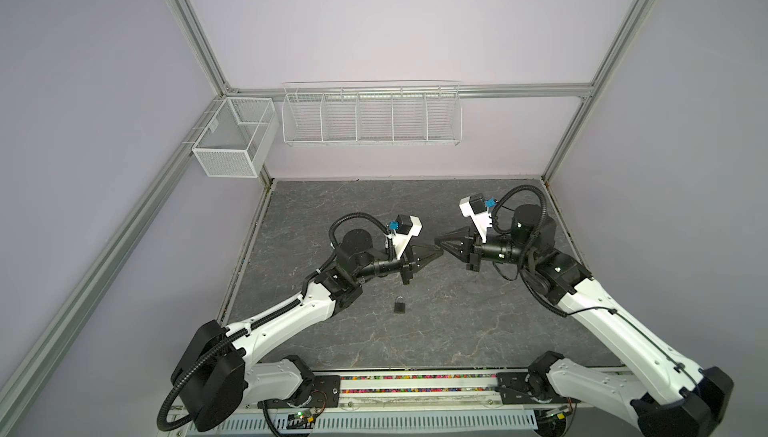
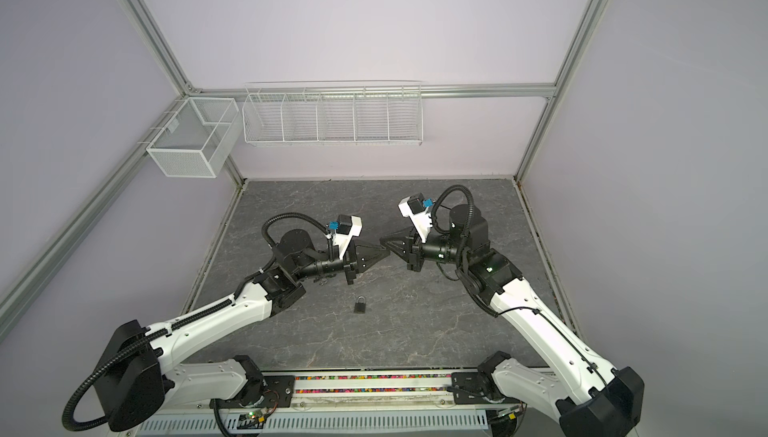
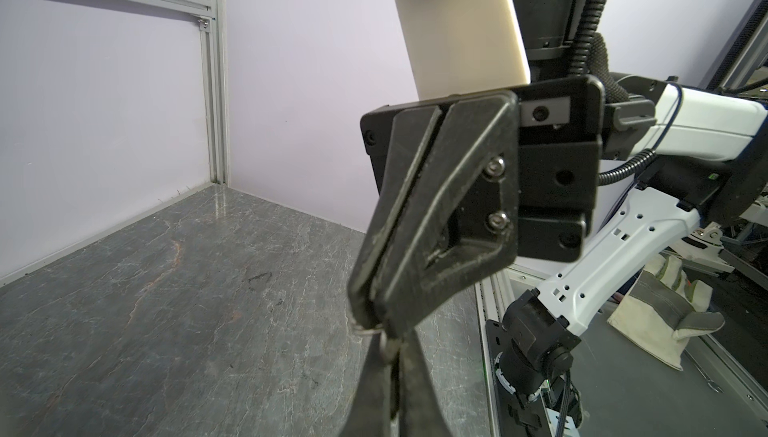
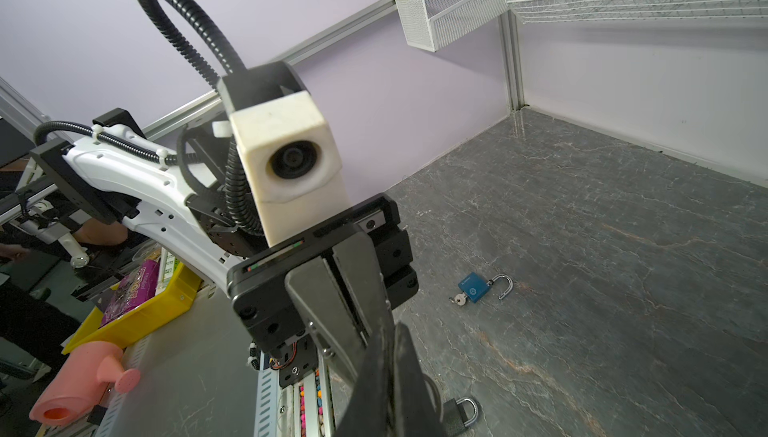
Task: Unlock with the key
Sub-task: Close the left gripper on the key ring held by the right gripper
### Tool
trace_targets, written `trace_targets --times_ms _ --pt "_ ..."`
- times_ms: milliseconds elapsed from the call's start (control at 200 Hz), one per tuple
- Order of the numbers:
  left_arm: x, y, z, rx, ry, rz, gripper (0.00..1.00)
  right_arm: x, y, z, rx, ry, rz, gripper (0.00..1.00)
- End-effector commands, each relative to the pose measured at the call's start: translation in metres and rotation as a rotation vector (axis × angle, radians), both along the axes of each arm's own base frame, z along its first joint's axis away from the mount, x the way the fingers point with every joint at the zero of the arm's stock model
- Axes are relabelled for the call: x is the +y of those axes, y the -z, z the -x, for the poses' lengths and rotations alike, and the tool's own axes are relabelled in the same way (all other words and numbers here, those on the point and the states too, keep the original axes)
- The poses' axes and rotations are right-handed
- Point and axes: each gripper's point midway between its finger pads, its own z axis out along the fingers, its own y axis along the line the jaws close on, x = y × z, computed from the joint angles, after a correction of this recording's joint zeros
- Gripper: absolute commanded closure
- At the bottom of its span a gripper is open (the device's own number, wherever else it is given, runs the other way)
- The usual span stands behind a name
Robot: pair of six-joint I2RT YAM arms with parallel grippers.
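Observation:
In both top views my left gripper and right gripper meet tip to tip above mid-table. The left wrist view shows the left gripper shut on a small silver key. The right gripper's tips are pinched on its key ring. The right gripper is shut in its own view too. A black padlock, shackle closed, lies on the table nearer the front. Farther off lies a blue padlock with an open shackle and a key in it.
A white wire shelf hangs on the back wall and a mesh basket on the left wall. A rail with coloured beads runs along the table's front edge. Beyond that edge are a yellow tray, a pink toy and a glove.

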Motion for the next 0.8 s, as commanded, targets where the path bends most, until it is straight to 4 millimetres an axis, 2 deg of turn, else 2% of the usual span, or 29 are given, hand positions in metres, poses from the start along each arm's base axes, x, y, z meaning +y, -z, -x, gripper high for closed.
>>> trace_targets --times_ms 0,100,200,320,405,465,710,795 --pt "0.002 -0.035 -0.007 -0.079 -0.023 0.079 1.0 -0.005 0.006 -0.005 0.026 0.044 -0.001 0.93" --pt "0.001 -0.033 -0.009 -0.069 -0.024 0.076 1.0 -0.007 0.004 -0.009 0.022 0.069 -0.009 0.93" --pt "0.001 -0.032 -0.01 -0.065 -0.029 0.08 0.89 -0.008 0.002 -0.011 0.024 0.079 -0.02 0.93" --pt "0.002 -0.029 -0.013 -0.057 -0.037 0.08 0.87 -0.008 0.002 -0.016 0.029 0.101 -0.023 0.93" --pt "0.002 -0.03 -0.012 -0.057 -0.035 0.085 0.87 -0.009 0.002 -0.019 0.034 0.114 -0.027 0.93" --pt "0.002 -0.028 -0.012 -0.053 -0.032 0.081 0.94 -0.008 0.001 -0.02 0.037 0.116 -0.033 0.94" --pt "0.0 -0.025 -0.016 -0.043 -0.037 0.08 0.92 -0.007 -0.004 -0.02 0.035 0.112 -0.065 0.93" --pt "-0.002 -0.025 -0.016 -0.041 -0.025 0.077 0.95 -0.006 -0.005 -0.02 0.032 0.107 -0.066 0.93"
